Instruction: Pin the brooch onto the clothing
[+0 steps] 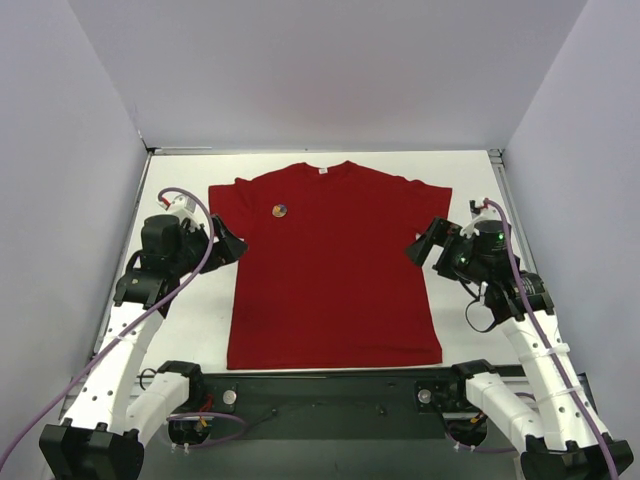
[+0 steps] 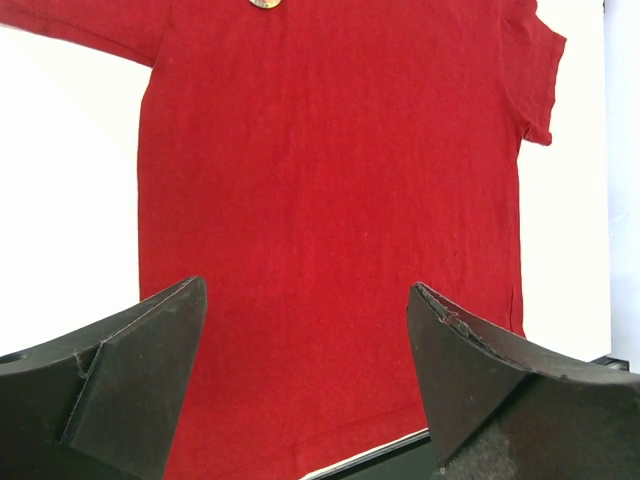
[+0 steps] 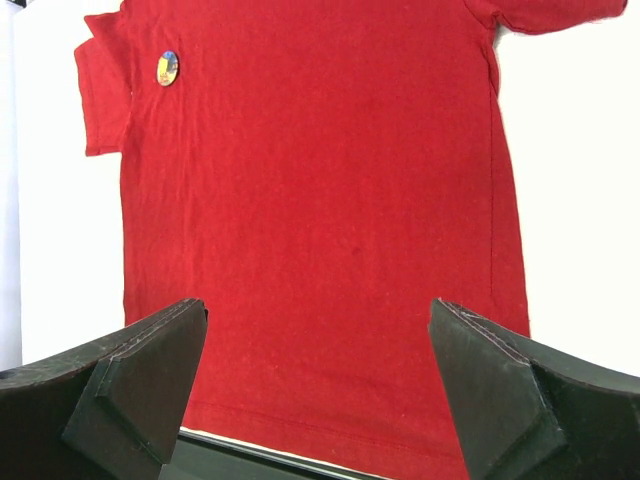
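While your shirt (image 1: 330,280) lies flat mid-bench (image 1: 470,185) with its collar toward the far edge, the brooch (image 1: 281,210) sits on its chest, on the side nearer the far-left corner. Your left gripper (image 1: 235,247) hangs by the left sleeve, jaws spread wide and holding nothing. Your right gripper (image 1: 424,243) by the right sleeve is likewise spread and empty.

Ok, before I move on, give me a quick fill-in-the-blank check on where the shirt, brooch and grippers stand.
1. The brooch rests on the ____ T-shirt.
2. The left gripper and the right gripper both have their jaws ____, holding nothing.
3. Seen from the top camera, the brooch lies nearer the ____ one of the two.
Missing words: red; open; left.
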Controlling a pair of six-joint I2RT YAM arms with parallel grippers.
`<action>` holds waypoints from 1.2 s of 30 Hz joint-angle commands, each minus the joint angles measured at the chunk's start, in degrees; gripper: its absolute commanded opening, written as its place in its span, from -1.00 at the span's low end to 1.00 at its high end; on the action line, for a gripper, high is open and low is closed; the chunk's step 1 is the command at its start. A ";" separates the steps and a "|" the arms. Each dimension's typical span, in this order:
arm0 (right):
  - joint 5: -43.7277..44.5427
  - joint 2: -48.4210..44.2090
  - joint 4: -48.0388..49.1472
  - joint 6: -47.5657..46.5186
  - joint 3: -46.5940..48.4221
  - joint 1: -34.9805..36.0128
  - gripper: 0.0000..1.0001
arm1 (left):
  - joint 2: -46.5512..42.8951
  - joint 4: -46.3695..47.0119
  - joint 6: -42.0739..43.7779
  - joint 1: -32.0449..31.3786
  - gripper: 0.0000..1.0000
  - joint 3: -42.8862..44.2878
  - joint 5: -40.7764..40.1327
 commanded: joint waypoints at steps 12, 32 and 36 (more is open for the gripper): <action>3.45 -6.24 3.67 -1.02 0.19 -0.06 1.00 | -3.12 2.31 1.63 -0.23 0.81 1.83 -2.68; 5.47 -15.73 27.03 -4.62 -12.89 -0.06 1.00 | -11.47 8.02 5.58 -0.14 0.81 0.07 -8.92; 6.35 -15.04 28.90 -6.90 -14.13 0.02 1.00 | -12.88 9.69 6.19 -0.23 0.82 -1.24 -11.56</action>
